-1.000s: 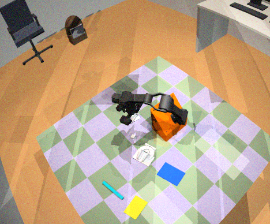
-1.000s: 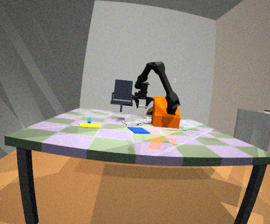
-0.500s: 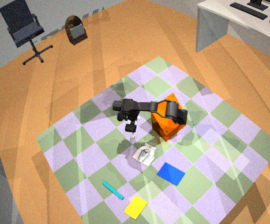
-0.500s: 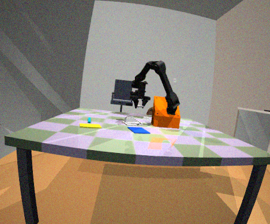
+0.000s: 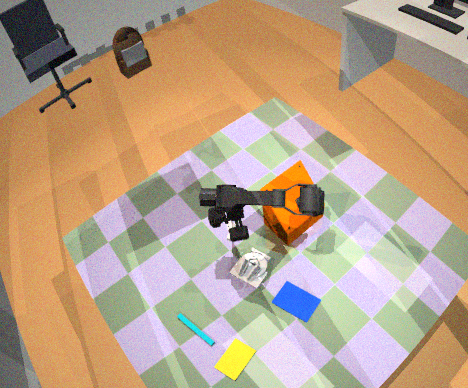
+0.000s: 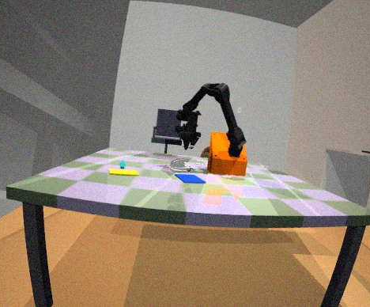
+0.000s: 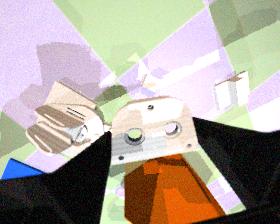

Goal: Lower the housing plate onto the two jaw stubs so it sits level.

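The pale housing plate [image 7: 154, 114] is a flat piece with a rounded edge, two large holes and small screw holes. My gripper [image 7: 149, 127] [image 5: 228, 226] [image 6: 191, 144] is shut on its two sides and holds it well above the table. The pale jaw assembly [image 5: 250, 267] [image 6: 179, 164] [image 7: 67, 120] rests on the table, with two long ridged jaws side by side on a base. In the wrist view it lies left of the held plate, not under it. The jaw stubs and pins cannot be made out.
The orange block [image 5: 292, 220] [image 6: 228, 166] [image 7: 177, 195] stands close beside the gripper under the arm. A blue pad [image 5: 296, 301] [image 6: 190, 178], a yellow pad [image 5: 235, 359] [image 6: 123, 172] and a cyan bar [image 5: 196, 329] [image 6: 122, 164] lie on the checkered table. A small white piece [image 7: 232, 92] shows in the wrist view.
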You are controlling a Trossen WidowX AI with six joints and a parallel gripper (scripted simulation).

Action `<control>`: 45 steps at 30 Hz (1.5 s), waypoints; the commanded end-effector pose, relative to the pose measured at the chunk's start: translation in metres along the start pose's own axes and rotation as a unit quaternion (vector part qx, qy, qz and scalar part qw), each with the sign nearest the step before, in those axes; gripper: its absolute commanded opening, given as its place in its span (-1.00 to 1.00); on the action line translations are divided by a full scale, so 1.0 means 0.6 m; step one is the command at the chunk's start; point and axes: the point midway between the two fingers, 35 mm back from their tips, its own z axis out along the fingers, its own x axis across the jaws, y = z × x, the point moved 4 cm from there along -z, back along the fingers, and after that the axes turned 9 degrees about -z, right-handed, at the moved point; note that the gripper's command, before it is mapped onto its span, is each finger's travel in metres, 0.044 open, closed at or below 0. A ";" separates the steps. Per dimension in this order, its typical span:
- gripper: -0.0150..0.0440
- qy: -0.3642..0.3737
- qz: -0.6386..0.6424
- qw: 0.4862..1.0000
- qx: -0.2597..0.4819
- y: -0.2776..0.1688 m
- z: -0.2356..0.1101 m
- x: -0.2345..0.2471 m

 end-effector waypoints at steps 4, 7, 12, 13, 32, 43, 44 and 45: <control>0.70 0.006 -0.079 0.997 0.004 -0.010 0.004 0.040; 0.70 0.008 -0.114 0.993 0.004 -0.013 0.006 0.056; 0.70 0.012 -0.171 0.985 0.004 -0.019 0.008 0.082; 0.70 0.012 -0.183 0.983 0.004 -0.021 0.009 0.087; 0.70 0.032 -0.387 0.921 0.005 -0.059 0.022 0.175; 0.70 0.032 -0.389 0.921 0.005 -0.059 0.022 0.176; 0.70 0.032 -0.389 0.921 0.005 -0.059 0.022 0.176; 0.70 0.032 -0.389 0.921 0.005 -0.059 0.022 0.176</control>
